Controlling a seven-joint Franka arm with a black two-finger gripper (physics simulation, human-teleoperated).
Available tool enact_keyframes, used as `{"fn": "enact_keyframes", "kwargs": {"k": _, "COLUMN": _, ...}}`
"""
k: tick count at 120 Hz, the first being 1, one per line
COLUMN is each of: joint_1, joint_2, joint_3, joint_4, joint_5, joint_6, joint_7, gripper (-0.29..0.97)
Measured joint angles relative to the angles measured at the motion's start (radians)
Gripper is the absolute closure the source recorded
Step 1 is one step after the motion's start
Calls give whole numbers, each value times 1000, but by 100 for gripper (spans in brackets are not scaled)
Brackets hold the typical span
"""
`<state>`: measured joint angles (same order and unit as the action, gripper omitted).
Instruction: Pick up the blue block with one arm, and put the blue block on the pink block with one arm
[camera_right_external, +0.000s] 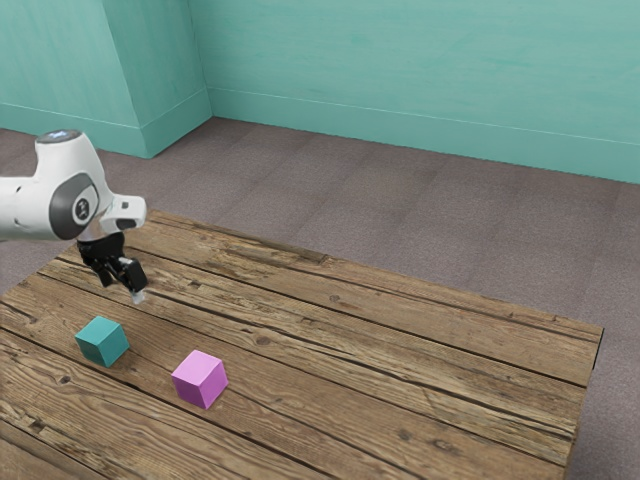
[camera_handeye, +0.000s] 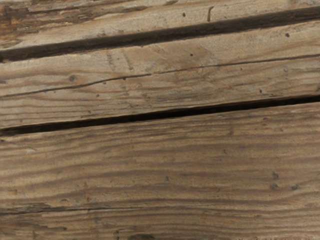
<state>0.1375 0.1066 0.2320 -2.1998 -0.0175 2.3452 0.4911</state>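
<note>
The blue block (camera_right_external: 101, 341), teal in colour, sits on the wooden table (camera_right_external: 400, 340) near the exterior view's left. A pink block (camera_right_external: 199, 378) rests a short way to its right and slightly nearer the front edge; the two are apart. My gripper (camera_right_external: 122, 282) hovers just above the planks behind the blue block, open, with nothing between its fingers. In the wrist view, bare wooden planks (camera_handeye: 160, 160) with dark gaps lie just under the hand.
The table's right half is bare wood, ending at an edge (camera_right_external: 590, 400) on the exterior view's right. Grey carpet floor (camera_right_external: 400, 200) and teal walls lie beyond the table.
</note>
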Motion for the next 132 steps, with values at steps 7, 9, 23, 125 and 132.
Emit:
{"fn": "enact_keyframes", "kwargs": {"k": 7, "joint_1": 7, "joint_2": -12, "joint_3": 4, "joint_4": -21, "joint_5": -1, "joint_6": 11, "joint_7": 17, "gripper": 0}}
{"fn": "enact_keyframes", "kwargs": {"k": 9, "joint_1": 10, "joint_2": -17, "joint_3": 5, "joint_4": -32, "joint_5": -1, "joint_6": 16, "joint_7": 22, "gripper": 0}}
{"fn": "enact_keyframes", "kwargs": {"k": 23, "joint_1": 35, "joint_2": -62, "joint_3": 7, "joint_4": -116, "joint_5": -4, "joint_6": 47, "joint_7": 51, "gripper": 0}}
{"fn": "enact_keyframes", "kwargs": {"k": 125, "joint_1": 33, "joint_2": 45, "joint_3": 56, "joint_4": -141, "joint_5": -25, "joint_6": 103, "joint_7": 88, "gripper": 0}}
{"fn": "enact_keyframes", "kwargs": {"k": 132, "joint_1": 33, "joint_2": 55, "joint_3": 56, "joint_4": -140, "joint_5": -32, "joint_6": 109, "joint_7": 89, "gripper": 0}}
